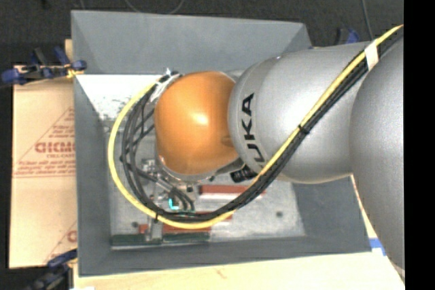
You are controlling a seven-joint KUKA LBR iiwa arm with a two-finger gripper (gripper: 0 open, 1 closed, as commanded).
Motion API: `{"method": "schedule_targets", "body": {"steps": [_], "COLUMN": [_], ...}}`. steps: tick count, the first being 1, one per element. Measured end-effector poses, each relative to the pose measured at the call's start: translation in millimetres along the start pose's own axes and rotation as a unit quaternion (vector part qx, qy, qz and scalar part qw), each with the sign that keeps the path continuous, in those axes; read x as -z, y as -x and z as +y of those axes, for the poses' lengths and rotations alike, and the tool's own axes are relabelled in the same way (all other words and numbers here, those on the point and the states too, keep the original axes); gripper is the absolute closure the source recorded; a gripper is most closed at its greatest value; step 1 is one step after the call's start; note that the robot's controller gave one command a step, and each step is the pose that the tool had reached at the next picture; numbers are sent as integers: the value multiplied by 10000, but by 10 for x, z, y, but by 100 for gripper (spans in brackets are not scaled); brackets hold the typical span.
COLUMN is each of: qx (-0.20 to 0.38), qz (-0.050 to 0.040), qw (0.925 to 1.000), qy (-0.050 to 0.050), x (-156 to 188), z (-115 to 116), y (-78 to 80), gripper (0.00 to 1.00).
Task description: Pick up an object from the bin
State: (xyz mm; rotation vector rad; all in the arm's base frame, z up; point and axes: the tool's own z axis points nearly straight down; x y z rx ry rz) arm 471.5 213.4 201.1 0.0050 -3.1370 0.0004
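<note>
Silver arm [306, 112] with orange dome-shaped wrist cover [194, 122] and looped yellow cable [117, 139], set deep in grey metal bin [319, 214], centre of frame. Jaws hidden beneath the wrist: apart or together, cannot tell. Nearest below, lower centre: flat reddish-brown strip-like piece [221, 192], partly covered, on the bin floor near a dark green flat bar [173, 240] along the lower wall. Probably light, stiff, thin; best taken across its narrow width, at the long edges.
</note>
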Motion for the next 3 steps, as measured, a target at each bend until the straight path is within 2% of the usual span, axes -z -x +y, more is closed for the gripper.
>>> {"method": "schedule_targets", "body": {"steps": [1,2,3], "qx": [487,484,776], "qz": [-96,-19,-78], "qw": [9988,9988,9970], "qy": [14,3,3], "x": [-1317,-1287,373], "z": [-493,-479,-749], "y": [114,76,99], "gripper": [0,100,100]}}
